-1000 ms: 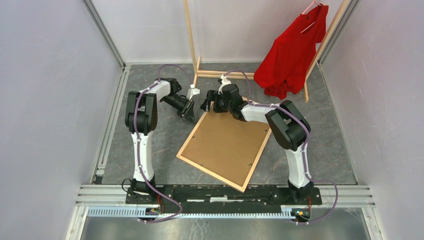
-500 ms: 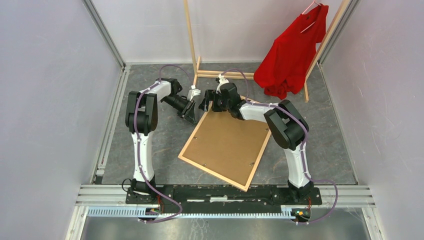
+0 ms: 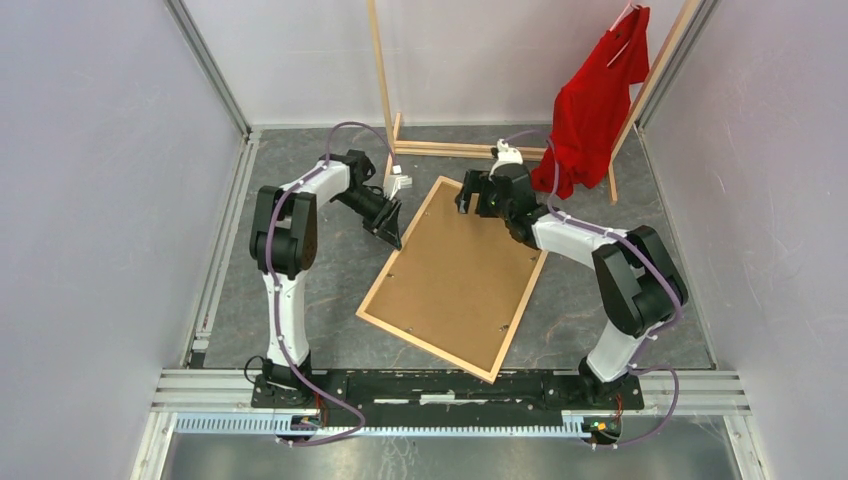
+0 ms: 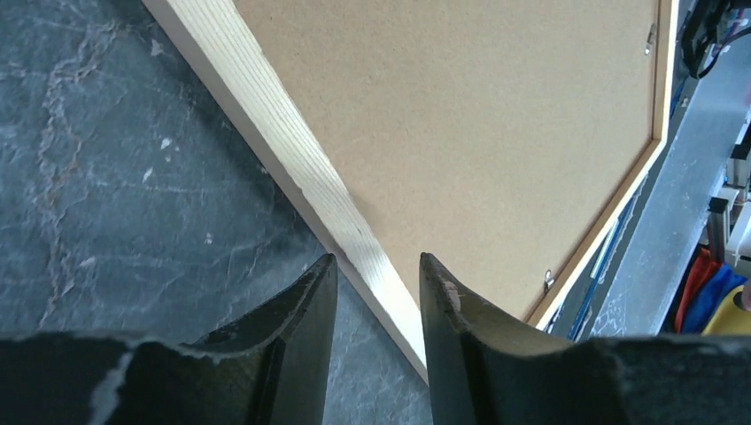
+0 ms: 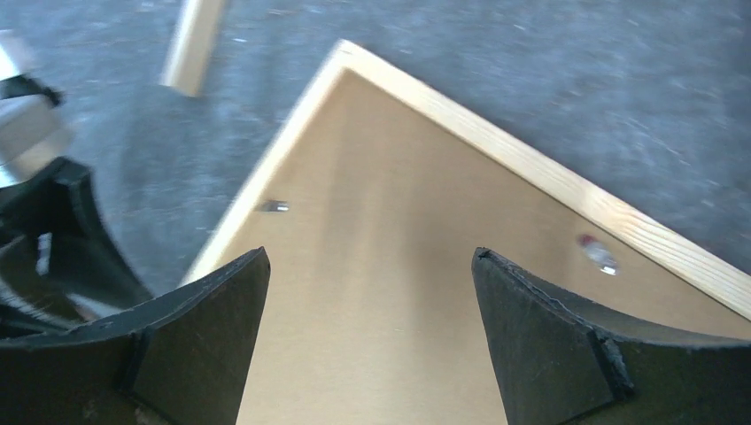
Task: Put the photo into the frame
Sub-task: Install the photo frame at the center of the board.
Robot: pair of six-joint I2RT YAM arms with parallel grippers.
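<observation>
The frame (image 3: pixel 378 282) lies back side up on the grey table, its light wood rim around a brown backing board (image 3: pixel 455 275). The photo is hidden. My left gripper (image 3: pixel 394 240) is low at the frame's left rail. In the left wrist view that rail (image 4: pixel 283 150) runs between the left gripper's (image 4: pixel 376 266) parted fingers, which stand open and do not pinch it. My right gripper (image 3: pixel 466 203) hovers over the board near the far corner. It is wide open (image 5: pixel 372 261) with only the board (image 5: pixel 381 177) beneath.
A wooden clothes rack (image 3: pixel 450 150) with a red shirt (image 3: pixel 595 100) stands at the back, its foot (image 5: pixel 193 44) close to the frame's far corner. The right arm's wrist is near the shirt. Grey walls close in both sides, and a metal rail (image 3: pixel 450 385) runs along the near edge.
The frame's far end now lies flat and reaches further back. My right gripper has moved right, out over the board. The left jaws have widened. The red shirt has swung and bunched.
</observation>
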